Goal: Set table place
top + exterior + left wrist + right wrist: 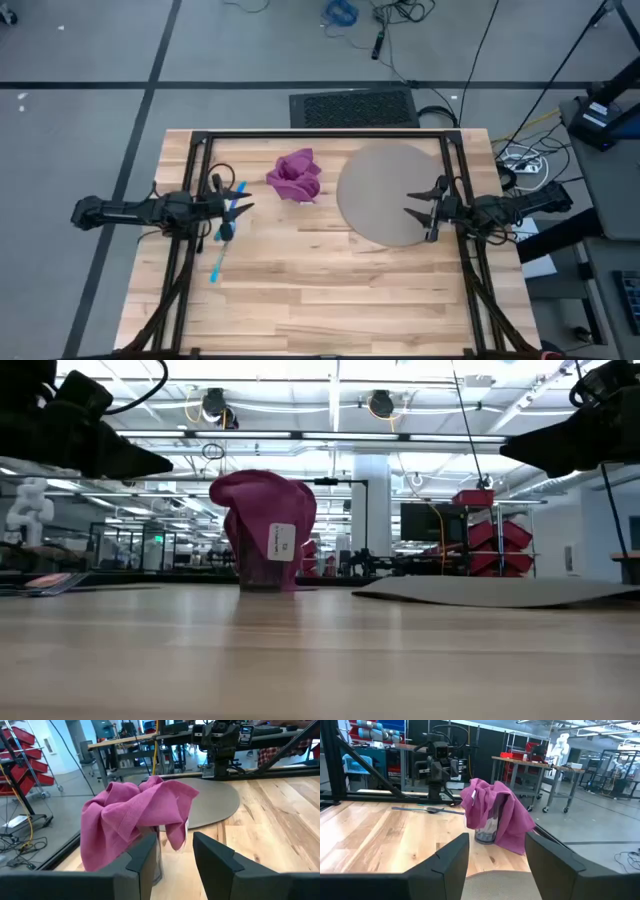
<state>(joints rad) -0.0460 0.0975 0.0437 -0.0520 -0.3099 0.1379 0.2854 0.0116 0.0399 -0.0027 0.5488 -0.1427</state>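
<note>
A purple napkin (pixel 295 175) is draped over a clear glass (pixel 486 831) standing on the table (pixel 330 290), left of the round grey-tan mat (pixel 385 190), which lies flat at the far right. Blue cutlery (pixel 228 228) lies flat on the wood at the left. My left gripper (pixel 238 203) hovers open above the cutlery, pointing at the napkin (pixel 135 815). My right gripper (pixel 418 204) hovers open over the mat's right part, also facing the napkin (pixel 495 810). In the low view both grippers (pixel 140 460) (pixel 520 452) hang well above the tabletop.
Bare wood fills the near half of the table (pixel 320 660). A black metal frame (pixel 320 133) runs along the far edge and down both sides. Beyond the table stand shelves, desks and other machines.
</note>
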